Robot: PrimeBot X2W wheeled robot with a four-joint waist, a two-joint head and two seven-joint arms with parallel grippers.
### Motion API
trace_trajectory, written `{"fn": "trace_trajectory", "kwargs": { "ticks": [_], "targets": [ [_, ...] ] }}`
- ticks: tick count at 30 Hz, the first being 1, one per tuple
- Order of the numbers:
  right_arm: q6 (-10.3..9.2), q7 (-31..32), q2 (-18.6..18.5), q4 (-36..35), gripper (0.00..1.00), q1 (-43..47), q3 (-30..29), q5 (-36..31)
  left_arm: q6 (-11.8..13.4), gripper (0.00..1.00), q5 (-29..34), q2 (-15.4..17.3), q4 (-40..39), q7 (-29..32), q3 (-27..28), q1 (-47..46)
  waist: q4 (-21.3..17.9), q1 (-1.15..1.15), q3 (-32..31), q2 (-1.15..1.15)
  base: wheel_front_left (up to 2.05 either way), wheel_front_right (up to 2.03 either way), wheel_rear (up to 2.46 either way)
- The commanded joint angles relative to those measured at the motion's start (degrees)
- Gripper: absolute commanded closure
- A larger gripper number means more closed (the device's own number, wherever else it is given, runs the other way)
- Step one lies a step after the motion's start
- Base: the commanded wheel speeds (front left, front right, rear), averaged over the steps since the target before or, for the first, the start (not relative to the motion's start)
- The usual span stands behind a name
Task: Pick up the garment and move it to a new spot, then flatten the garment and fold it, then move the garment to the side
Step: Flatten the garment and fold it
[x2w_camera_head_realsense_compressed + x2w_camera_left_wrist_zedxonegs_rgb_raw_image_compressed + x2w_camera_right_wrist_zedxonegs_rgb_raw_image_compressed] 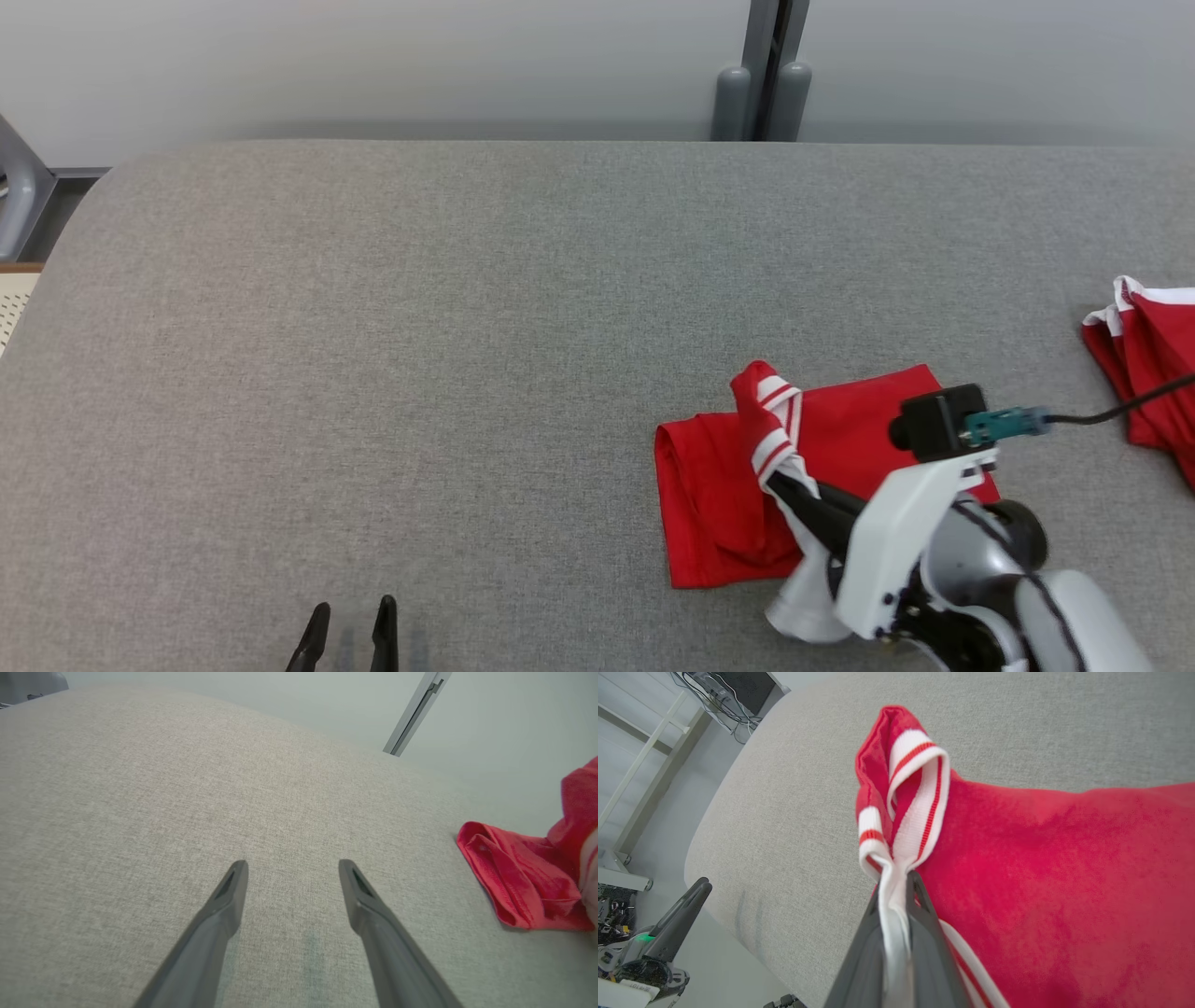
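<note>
A red garment (719,485) with white-and-red striped trim lies crumpled on the grey table (420,355) at the lower right of the head view. My right gripper (777,485) is shut on its striped trim, which stands up in a loop above the fingertips. In the right wrist view the trim (915,798) rises from between the closed fingers (924,914), with red cloth (1064,882) spread to the right. My left gripper (350,618) stands open at the bottom edge, holding nothing. Seen from the left wrist, that gripper (292,868) hovers over bare cloth surface, with the garment (518,882) off to the right.
A second red piece with white trim (1148,364) lies at the table's right edge. A grey post (770,75) stands behind the far edge. In the right wrist view, a frame and cables (714,695) sit beyond the table's rounded corner.
</note>
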Motion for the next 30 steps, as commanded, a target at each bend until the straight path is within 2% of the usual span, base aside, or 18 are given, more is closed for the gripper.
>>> {"fn": "trace_trajectory", "kwargs": {
  "ticks": [1, 4, 8, 12, 13, 14, 15, 19, 23, 30],
  "targets": [
    [0.11, -2.40, 0.70, 1.85, 1.00, -0.96, 0.72, -1.61, -0.22, 0.00, 0.26, 0.21, 0.27, -0.08, -0.28, -0.99, 0.11, 0.00, 0.32, 0.00, 0.00, 0.00, 0.00],
    [0.12, -9.15, 3.89, 9.27, 1.00, -3.27, 3.71, -3.44, -0.55, 0.00, 0.40, 0.24, 0.68, -0.08, -1.12, -1.69, 0.93, 0.00, 0.59, 0.00, 0.00, 0.00, 0.00],
    [0.12, -14.23, 4.53, 15.26, 1.00, -5.99, 4.73, -3.72, -0.53, 0.00, 0.11, 0.22, 0.86, -0.08, -1.17, -1.80, 1.61, 0.00, 0.58, 0.00, 0.00, 0.00, 0.00],
    [0.12, -17.87, 4.61, 19.55, 1.00, -8.43, 7.22, -1.15, -0.49, 0.00, -0.14, 0.23, 1.04, -0.08, -1.39, -1.27, 1.86, 0.00, 0.32, 0.00, 0.00, 0.00, 0.00],
    [0.12, -19.17, 4.59, 20.18, 0.69, -9.03, 7.81, -0.58, -0.40, 0.00, -0.22, 0.22, 1.03, -0.08, -1.52, -1.16, 1.85, 0.00, 0.22, 0.00, 0.00, 0.00, 0.00],
    [0.12, -20.49, 4.59, 20.87, 0.52, -9.47, 8.56, 0.17, -0.28, 0.00, -0.33, 0.21, 1.01, -0.08, -1.66, -1.12, 1.83, 0.00, 0.09, 0.00, 0.00, 0.00, 0.00],
    [0.12, -21.54, 4.59, 21.58, 0.00, -9.57, 9.05, 0.98, -0.18, 0.00, -0.45, 0.22, 1.03, -0.08, -1.72, -1.07, 1.77, 0.00, -0.15, 0.00, 0.00, 0.00, 0.00],
    [0.12, -26.48, 4.57, 21.95, 0.00, -9.49, 10.67, 1.57, 0.01, 0.00, -0.34, 0.21, 1.42, -0.08, -2.09, -0.52, 1.11, 0.00, -1.31, 0.00, 0.00, 0.00, 0.00],
    [0.12, -31.54, 3.77, 19.21, 0.00, -7.53, 10.23, -2.74, -0.02, 0.00, 0.35, 0.23, 1.60, -0.08, -1.98, -0.56, 0.57, 0.00, -2.43, 0.00, 0.00, 0.00, 0.00],
    [0.12, -46.64, -3.08, 11.77, 0.00, 2.53, 0.82, -13.35, -0.58, 0.00, 2.57, 0.23, 1.37, -0.08, -0.59, -1.41, -0.57, 0.00, -5.48, 0.00, 0.00, 0.00, 0.00]
  ]
}}
